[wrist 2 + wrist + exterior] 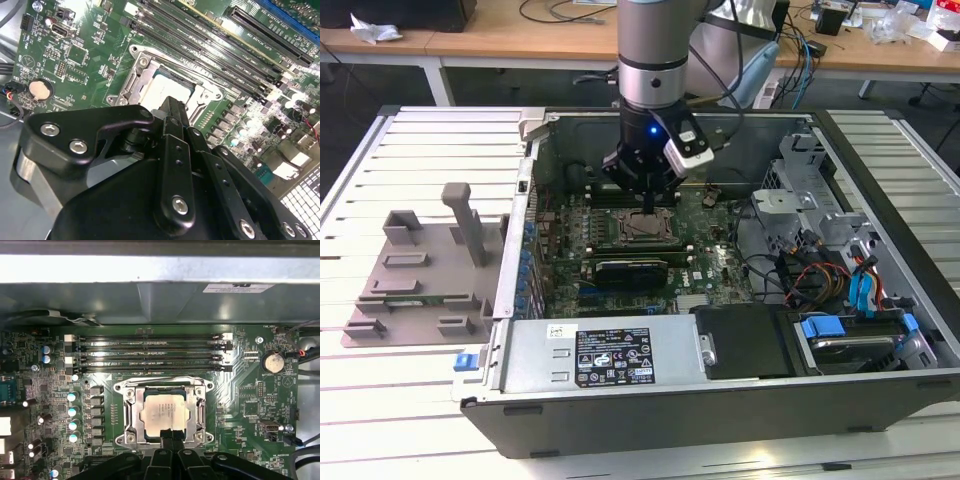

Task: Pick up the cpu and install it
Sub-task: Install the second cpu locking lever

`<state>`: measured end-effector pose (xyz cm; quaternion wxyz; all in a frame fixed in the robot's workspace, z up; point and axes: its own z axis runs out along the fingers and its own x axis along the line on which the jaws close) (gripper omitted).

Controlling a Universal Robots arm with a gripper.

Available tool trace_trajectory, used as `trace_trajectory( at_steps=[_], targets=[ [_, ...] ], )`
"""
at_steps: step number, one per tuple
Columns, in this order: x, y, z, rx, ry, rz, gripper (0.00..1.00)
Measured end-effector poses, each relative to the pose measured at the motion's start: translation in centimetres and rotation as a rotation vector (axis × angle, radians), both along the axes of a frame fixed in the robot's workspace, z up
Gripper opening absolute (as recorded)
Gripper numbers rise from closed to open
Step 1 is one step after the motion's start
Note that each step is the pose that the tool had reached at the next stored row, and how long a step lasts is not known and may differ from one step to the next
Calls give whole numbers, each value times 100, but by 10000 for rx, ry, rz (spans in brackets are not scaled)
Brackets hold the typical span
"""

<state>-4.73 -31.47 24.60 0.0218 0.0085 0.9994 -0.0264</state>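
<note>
The cpu (165,411), a pale silvery square chip, lies flat inside the metal-framed socket (131,412) of the green motherboard (250,395). In both wrist views my gripper (170,433) has its two black fingers pressed together, tips at the chip's near edge, with nothing between them. In the second wrist view the gripper (172,106) points down at the cpu (167,86). The exterior view shows the gripper (648,206) hanging just above the socket (638,230) in the middle of the open computer case.
Four memory slots (150,352) run beside the socket. A grey fixture plate (420,270) with raised blocks lies at the exterior view's left on the slatted table. The case holds cables (820,275) and drive bays (855,340) at the exterior view's right.
</note>
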Motion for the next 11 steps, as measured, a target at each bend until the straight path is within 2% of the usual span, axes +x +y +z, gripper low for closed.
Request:
trace_trajectory(
  at_steps=[11],
  targets=[
    [1, 0, 106, 3, -3, 1, 11]
  ],
)
